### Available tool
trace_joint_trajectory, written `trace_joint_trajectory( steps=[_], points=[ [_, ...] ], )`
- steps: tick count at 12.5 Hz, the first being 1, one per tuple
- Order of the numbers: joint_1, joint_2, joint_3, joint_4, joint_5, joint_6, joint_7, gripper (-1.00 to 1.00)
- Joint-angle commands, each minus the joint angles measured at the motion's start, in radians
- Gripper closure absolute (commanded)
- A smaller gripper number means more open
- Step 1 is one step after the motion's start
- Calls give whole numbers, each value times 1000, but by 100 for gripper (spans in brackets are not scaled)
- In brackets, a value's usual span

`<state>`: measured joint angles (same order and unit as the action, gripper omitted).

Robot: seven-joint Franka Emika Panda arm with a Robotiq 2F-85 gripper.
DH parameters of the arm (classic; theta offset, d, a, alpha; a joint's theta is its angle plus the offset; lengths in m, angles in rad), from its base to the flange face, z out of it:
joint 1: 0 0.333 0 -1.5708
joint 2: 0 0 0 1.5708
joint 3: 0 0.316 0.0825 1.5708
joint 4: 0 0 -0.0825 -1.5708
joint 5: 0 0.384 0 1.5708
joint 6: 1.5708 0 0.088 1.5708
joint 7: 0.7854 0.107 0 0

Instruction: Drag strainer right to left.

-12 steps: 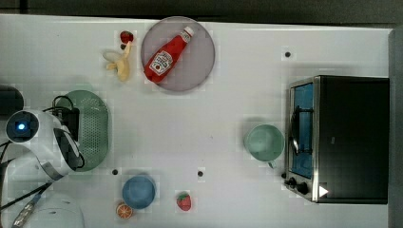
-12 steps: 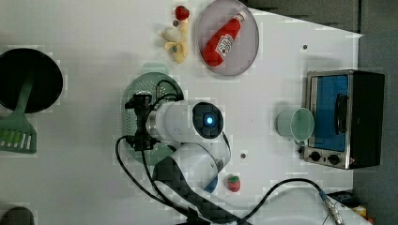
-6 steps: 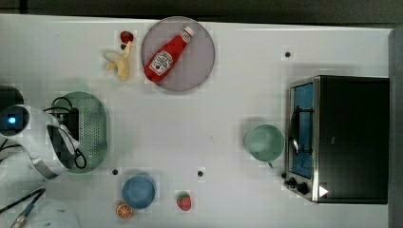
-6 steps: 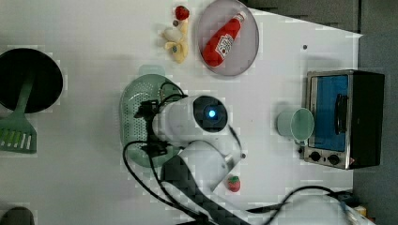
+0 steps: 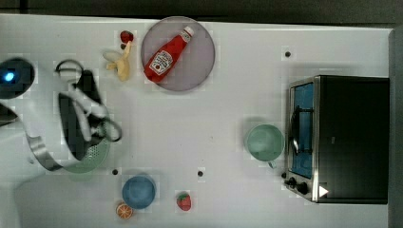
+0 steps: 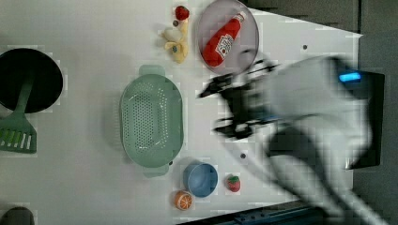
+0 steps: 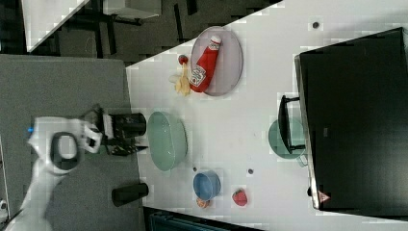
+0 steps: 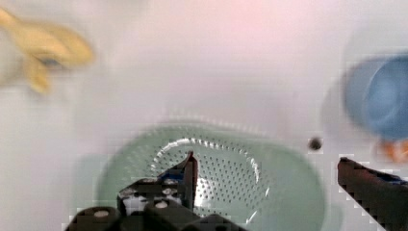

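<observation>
White tabletop (image 5: pixel 228 95), mint strainer (image 6: pixel 151 121) at left view's left, ketchup bottle (image 5: pixel 167 51) label unreadable, gripper (image 8: pixel 269 178) fingers apart, seemingly above strainer.

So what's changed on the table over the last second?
The arm has swung off the strainer toward the left view's right, leaving it uncovered. The gripper is open, holding nothing. The strainer has barely shifted. The ketchup bottle, blue bowl and cup stayed put.
</observation>
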<state>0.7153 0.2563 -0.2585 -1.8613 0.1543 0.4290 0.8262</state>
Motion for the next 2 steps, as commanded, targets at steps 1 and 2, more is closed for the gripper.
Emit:
trace_joint_trajectory(
  steps=[1, 2],
  points=[
    [-69, -201, -187, 38, -66, -88, -396, -100],
    [-74, -254, -244, 38, -102, -130, -466, -100]
  ],
)
